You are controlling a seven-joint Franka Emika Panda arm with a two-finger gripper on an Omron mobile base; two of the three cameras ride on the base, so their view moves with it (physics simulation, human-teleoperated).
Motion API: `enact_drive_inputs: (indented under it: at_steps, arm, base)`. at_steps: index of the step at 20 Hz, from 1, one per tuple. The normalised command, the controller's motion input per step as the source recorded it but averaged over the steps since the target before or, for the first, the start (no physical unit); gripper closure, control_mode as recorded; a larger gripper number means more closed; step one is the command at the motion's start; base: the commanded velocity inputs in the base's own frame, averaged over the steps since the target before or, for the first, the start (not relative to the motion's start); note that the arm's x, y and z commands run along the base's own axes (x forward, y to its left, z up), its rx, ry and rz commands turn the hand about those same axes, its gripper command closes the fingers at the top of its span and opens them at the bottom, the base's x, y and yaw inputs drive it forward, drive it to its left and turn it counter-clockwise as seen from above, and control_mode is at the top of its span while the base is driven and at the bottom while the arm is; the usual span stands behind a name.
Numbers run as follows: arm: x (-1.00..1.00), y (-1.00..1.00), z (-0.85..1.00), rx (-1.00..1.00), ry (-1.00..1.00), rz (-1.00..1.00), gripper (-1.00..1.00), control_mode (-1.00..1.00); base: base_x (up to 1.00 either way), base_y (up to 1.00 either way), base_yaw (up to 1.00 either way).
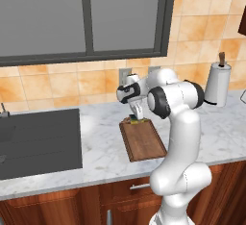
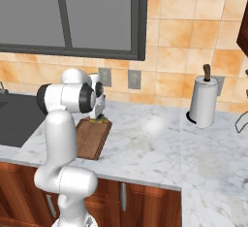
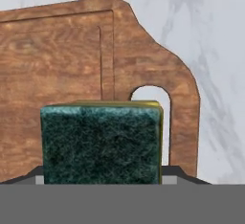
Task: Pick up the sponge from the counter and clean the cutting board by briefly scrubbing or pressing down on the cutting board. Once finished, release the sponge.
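Observation:
The sponge (image 3: 100, 144), dark green on top with a yellow edge, sits between my fingertips, and my gripper (image 3: 103, 177) is shut on it. Below it lies the dark brown cutting board (image 3: 57, 65), with its loop handle (image 3: 184, 103) at the right. From the base, the gripper (image 1: 136, 115) points down at the board's far end (image 1: 144, 142), holding the sponge (image 1: 134, 119) right at the surface; I cannot tell whether it touches. The right base view shows the sponge (image 2: 98, 120) over the board (image 2: 92, 137) on the white marble counter (image 2: 155, 138).
A dark sink basin (image 1: 38, 142) lies left of the board, with a faucet (image 1: 4, 111) behind it. A paper towel holder (image 1: 217, 84) stands at the back right. Wall outlets (image 1: 126, 75) sit behind the arm. Bare counter (image 1: 101, 142) separates board and sink.

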Motion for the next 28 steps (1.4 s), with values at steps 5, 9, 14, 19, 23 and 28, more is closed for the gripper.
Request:
enact_drive_inputs:
  at_steps: [5,9,14,19,23,28]
  arm:
    - [-0.42,0.34,-0.25,0.0,0.0,0.0,1.0,-1.0]
    - [-0.48,0.42,-0.2,0.0,0.0,0.0,1.0,-1.0]
    - [-0.44,0.53,-0.15,0.0,0.0,0.0,1.0,-1.0]
    - [-0.57,0.43,-0.24,0.0,0.0,0.02,1.0,-1.0]
    - [-0.73,0.18,-0.37,0.0,0.0,0.04,1.0,-1.0]
    - [-0.85,0.01,-0.42,0.01,0.0,0.07,1.0,-1.0]
  base:
    - [0.0,0.0,0.0]
    - [0.0,0.0,0.0]
    - [0.0,0.0,0.0]
    - [0.0,0.0,0.0]
    - [0.0,0.0,0.0]
    - [0.0,0.0,0.0]
